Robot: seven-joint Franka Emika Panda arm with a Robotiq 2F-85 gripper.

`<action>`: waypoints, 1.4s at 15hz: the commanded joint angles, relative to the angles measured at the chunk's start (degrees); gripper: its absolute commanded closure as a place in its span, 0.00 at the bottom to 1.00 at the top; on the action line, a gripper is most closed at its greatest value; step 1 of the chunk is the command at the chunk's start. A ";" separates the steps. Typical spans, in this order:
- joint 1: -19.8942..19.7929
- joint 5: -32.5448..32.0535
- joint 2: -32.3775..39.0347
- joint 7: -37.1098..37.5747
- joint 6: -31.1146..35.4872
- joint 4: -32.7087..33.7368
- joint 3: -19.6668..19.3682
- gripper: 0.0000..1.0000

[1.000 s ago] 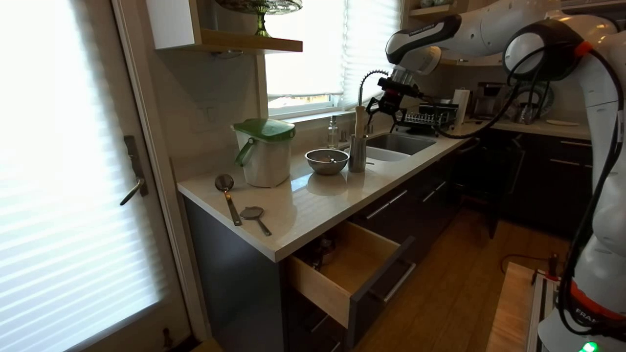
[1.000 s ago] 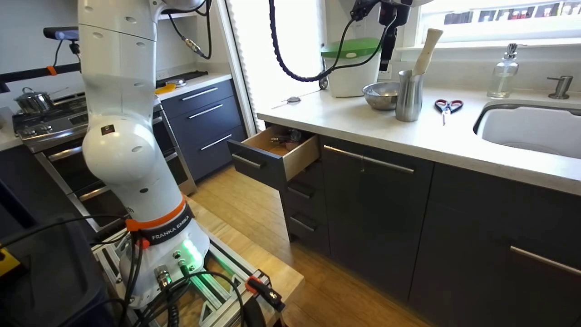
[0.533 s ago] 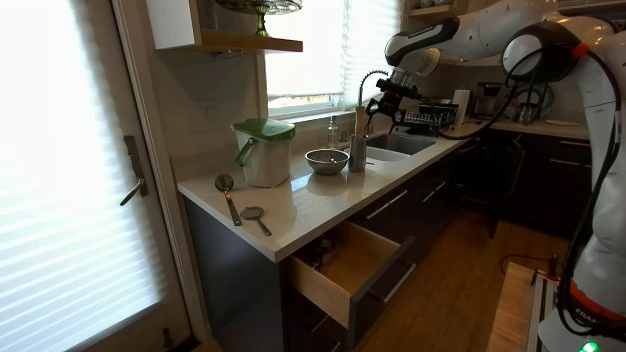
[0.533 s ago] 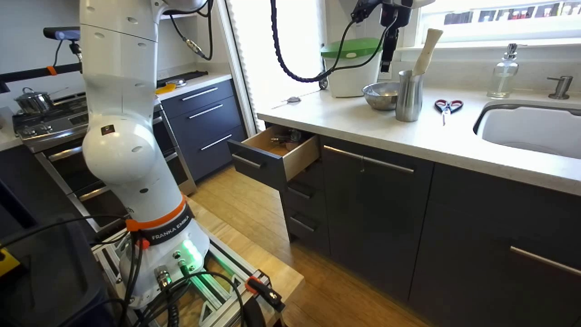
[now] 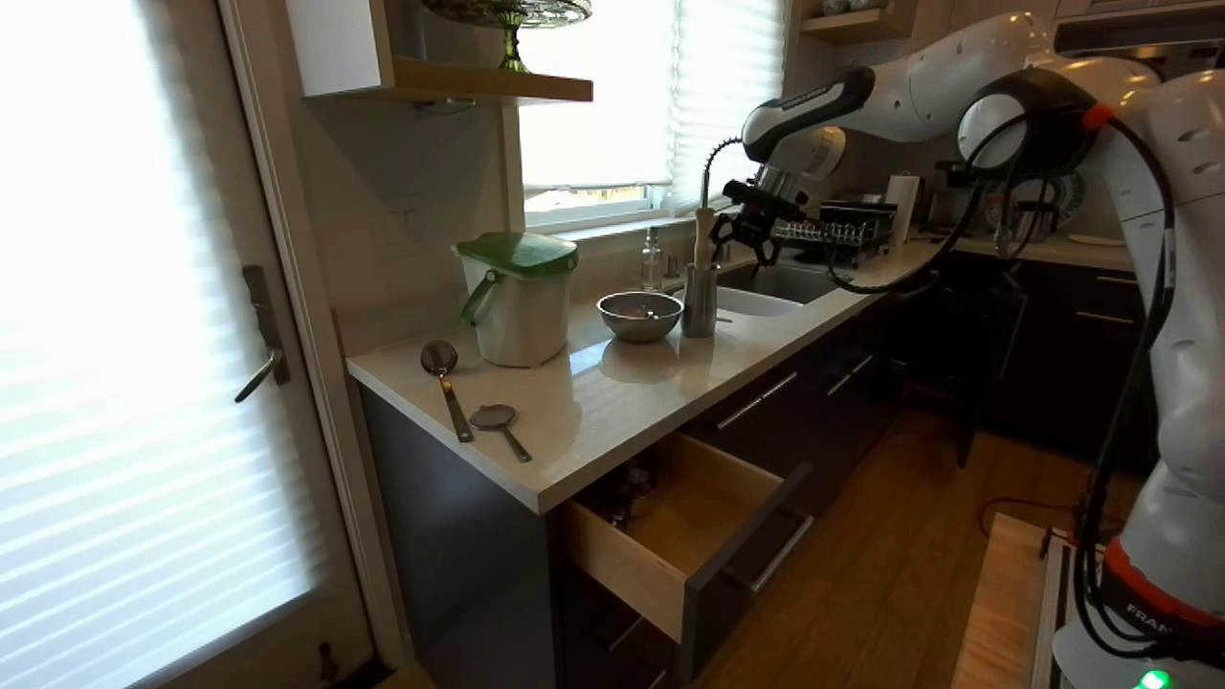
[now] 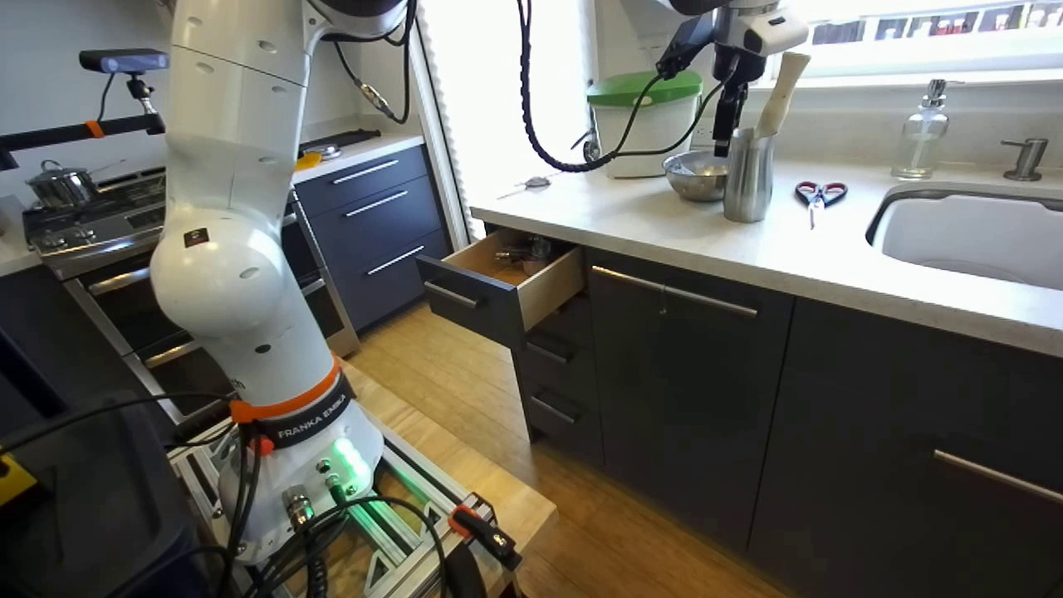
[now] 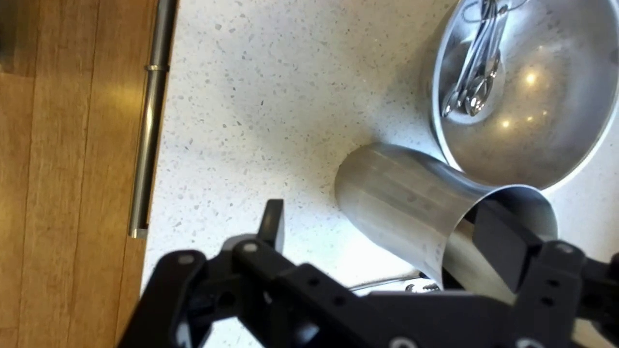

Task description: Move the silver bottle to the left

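Observation:
The silver bottle stands upright on the counter with a wooden tool in its open mouth. It also shows in an exterior view and in the wrist view. My gripper is open and just above the bottle; it also shows in an exterior view. In the wrist view my gripper has one finger overlapping the bottle's mouth and the wooden tool. The other finger is apart from the bottle, over the counter. I cannot tell whether the first finger reaches into the mouth.
A metal bowl with spoons stands close beside the bottle. A pale container with a green lid is beyond it. Scissors, a soap dispenser and a sink are on the far side. A drawer stands open below.
In the last half second my gripper has come down toward the bottle, shifting left in an exterior view and right in an exterior view. The bottle has not moved.

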 commanded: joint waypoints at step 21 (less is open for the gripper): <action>-2.18 1.56 5.83 7.11 10.95 3.72 2.42 1.00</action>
